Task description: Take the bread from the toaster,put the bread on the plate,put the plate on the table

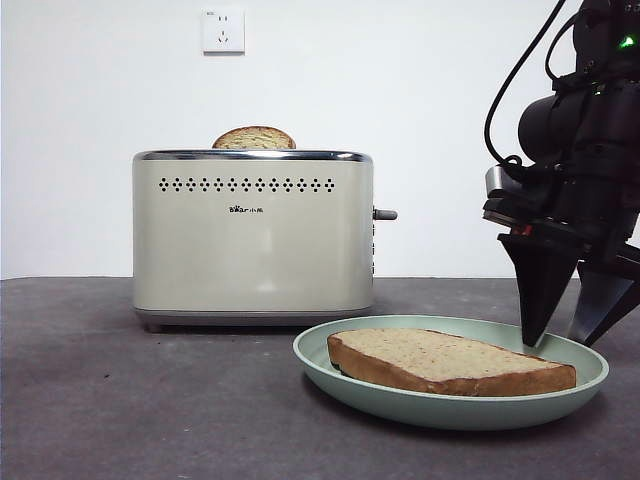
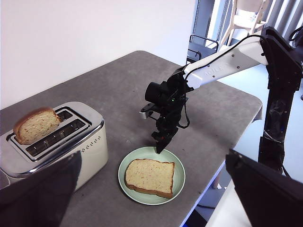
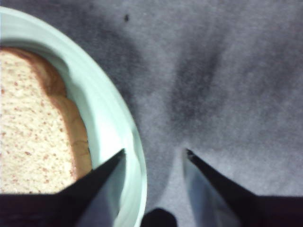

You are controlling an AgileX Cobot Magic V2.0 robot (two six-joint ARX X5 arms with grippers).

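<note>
Two slices of bread show at this moment. One slice, the bread [image 1: 450, 362], lies flat on the pale green plate [image 1: 330, 365], and the plate rests on the dark grey worktop [image 1: 100, 400], close to the worktop's front edge in the left wrist view. The second slice [image 1: 254, 138] stands in the toaster [image 1: 252, 240], only its domed top above the chrome rim. The cream toaster sits on the worktop just behind and beside the plate, apart from it, with its grey lever [image 1: 385, 214] on the side facing the right arm.

The right gripper [image 1: 572, 338] hangs point-down at the plate's rim, on the side away from the toaster. Its jaws are open and hold nothing: in the right wrist view one jaw is over the inside of the rim beside the crust, and the other is over bare worktop outside the plate, so the rim lies between them. Whether either jaw touches the plate cannot be told.

The left gripper [image 2: 151, 189] waits high above the worktop, well apart from the toaster and plate. Its jaws are spread wide and empty.

A white wall socket [image 1: 223, 30] is on the wall behind the toaster.
</note>
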